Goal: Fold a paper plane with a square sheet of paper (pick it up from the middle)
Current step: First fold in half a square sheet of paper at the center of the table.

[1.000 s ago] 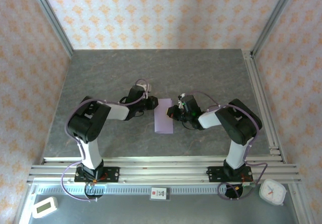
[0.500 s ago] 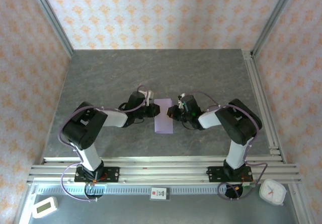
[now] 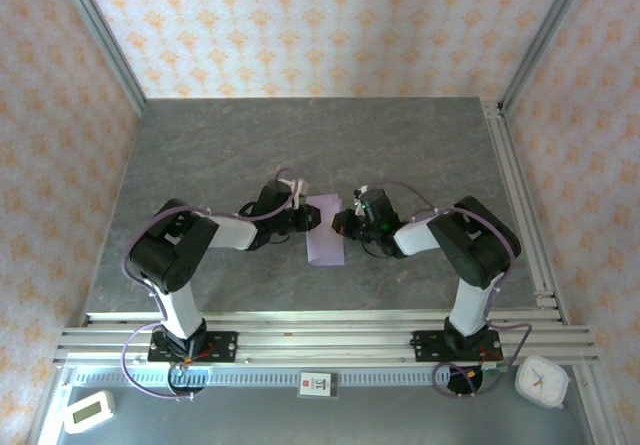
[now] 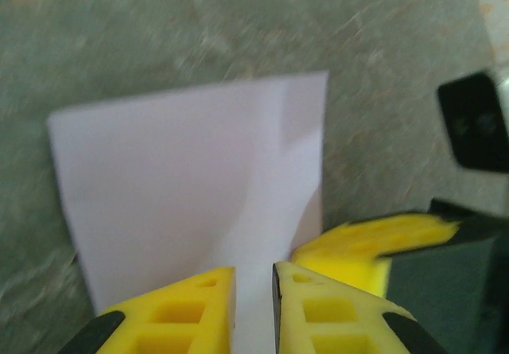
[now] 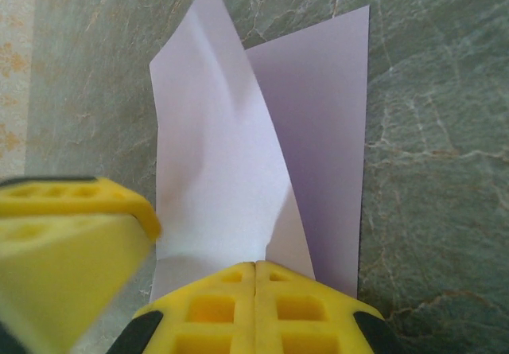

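**Top external view.** We are finding the pale lilac square sheet of paper (image 3: 325, 237) lying near the middle of the grey stone-patterned bench (image 3: 420, 155), between the two arms. It is showing as a narrow strip, so we are judging it to be partly doubled over. The left fingers (image 3: 311, 219) are reaching its left edge near the far end. The right fingers (image 3: 346, 225) are meeting its right edge opposite them.

**Left wrist view.** The left fingers (image 4: 179, 310) are standing narrowly apart, with lilac showing through the gap. We cannot tell whether they are touching the sheet (image 4: 191, 179). A yellow finger of the right arm (image 4: 374, 239) is sitting just beside them at the sheet's edge.

**Right wrist view.** The right fingers (image 5: 207, 314) are pressing together, clamped on a raised flap of the sheet (image 5: 215, 179). That flap is bowing upward above a flat layer that is resting on the bench. A blurred left finger (image 5: 64, 243) is sitting close at the side.

**Assessment.** We are judging an early fold to be in hand: one flap is being held still over the flat layer, and no crease is pressed yet. The next move is calling for the flap to be laid edge to edge on the lower layer. The left fingers would pin or press the fold line while the right fingers let go gently, since such thin paper is likely to slide or buckle.
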Controlling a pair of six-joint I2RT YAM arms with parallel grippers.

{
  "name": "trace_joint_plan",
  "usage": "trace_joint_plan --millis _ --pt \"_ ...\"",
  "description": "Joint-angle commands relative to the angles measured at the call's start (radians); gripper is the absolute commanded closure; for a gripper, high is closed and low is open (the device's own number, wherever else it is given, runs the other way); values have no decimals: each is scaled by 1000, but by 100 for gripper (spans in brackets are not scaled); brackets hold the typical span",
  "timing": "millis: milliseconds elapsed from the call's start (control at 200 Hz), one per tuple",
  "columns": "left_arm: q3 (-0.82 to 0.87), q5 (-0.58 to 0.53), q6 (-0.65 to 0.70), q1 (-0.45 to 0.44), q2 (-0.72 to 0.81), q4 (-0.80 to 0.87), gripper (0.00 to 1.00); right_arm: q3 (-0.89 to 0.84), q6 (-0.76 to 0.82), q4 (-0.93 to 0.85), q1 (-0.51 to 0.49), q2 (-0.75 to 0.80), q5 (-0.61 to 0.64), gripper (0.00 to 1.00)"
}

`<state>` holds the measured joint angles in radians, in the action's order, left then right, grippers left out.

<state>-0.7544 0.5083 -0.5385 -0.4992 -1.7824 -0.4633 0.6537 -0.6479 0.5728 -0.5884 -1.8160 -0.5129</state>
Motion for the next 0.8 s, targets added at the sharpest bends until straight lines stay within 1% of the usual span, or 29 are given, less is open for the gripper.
trace_joint_plan --millis 0,250,525,796 --pt "-75 -15 43 21 12 31 79 -46 36 -209 -1 -77 90 100" --pt "-131 -11 72 41 -48 57 80 -46 34 -207 -1 -76 89 100" --pt "-117 -15 88 53 -63 55 83 -47 36 -205 -1 -77 87 100" --pt "-123 -36 95 62 -98 51 83 -49 37 -205 -1 -78 88 100"
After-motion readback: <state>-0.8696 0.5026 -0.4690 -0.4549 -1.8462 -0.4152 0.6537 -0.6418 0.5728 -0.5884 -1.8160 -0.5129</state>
